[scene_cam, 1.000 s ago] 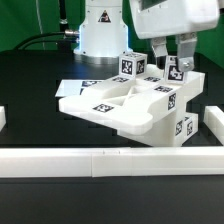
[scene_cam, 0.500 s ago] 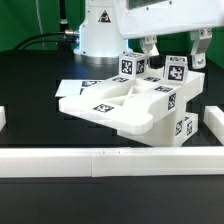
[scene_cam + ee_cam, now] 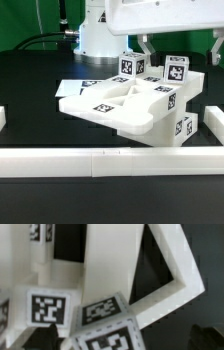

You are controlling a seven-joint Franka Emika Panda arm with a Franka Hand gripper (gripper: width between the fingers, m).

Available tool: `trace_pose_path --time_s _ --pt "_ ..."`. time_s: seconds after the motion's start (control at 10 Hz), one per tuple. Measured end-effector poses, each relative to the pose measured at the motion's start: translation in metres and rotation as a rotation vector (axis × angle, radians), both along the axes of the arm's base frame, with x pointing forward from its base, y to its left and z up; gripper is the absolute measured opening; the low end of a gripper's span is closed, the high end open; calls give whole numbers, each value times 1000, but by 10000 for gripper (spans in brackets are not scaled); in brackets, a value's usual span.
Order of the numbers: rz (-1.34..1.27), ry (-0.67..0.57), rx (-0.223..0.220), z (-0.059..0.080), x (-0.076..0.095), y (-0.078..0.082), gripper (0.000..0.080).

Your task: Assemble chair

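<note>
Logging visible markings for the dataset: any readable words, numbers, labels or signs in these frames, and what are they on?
No readable words, numbers or brand names.
Chair parts: black-and-white square tags only, patterns rather than text, e.g. one on the small cube.
Robot base: a dark triangular sign, too small to read.
Wrist view: blurred tags, no text.

— How many arms do I have out there?
— One gripper [image 3: 180,45], one chair [image 3: 125,105] assembly.
— Tags on it?
— I count about a dozen from the exterior view; the wrist view shows four.
</note>
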State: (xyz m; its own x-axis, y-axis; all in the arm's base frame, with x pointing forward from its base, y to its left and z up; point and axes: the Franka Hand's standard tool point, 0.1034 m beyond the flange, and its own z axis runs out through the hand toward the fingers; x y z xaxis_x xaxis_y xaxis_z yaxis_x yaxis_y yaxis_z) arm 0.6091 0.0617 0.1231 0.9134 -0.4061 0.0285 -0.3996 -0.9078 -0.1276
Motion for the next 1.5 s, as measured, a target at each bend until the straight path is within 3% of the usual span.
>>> trace_pose_path --time_s 0.2,0.5,0.7,0.8,0.9,1.1,1.3,1.5 --pt "154 -7 -43 -3 -1 -1 649" --pt "255 -29 -61 -7 -2 -9 649" --pt "255 -29 -61 -7 -2 -9 417" --pt "255 -29 -61 -7 -2 -9 417" --pt "247 -29 -61 -7 -2 -9 282" --pt "210 -31 -58 -7 -1 -9 282" --pt "-14 -77 -48 -7 -3 -7 282" --pt "-275 -129 -12 -7 0 -4 282"
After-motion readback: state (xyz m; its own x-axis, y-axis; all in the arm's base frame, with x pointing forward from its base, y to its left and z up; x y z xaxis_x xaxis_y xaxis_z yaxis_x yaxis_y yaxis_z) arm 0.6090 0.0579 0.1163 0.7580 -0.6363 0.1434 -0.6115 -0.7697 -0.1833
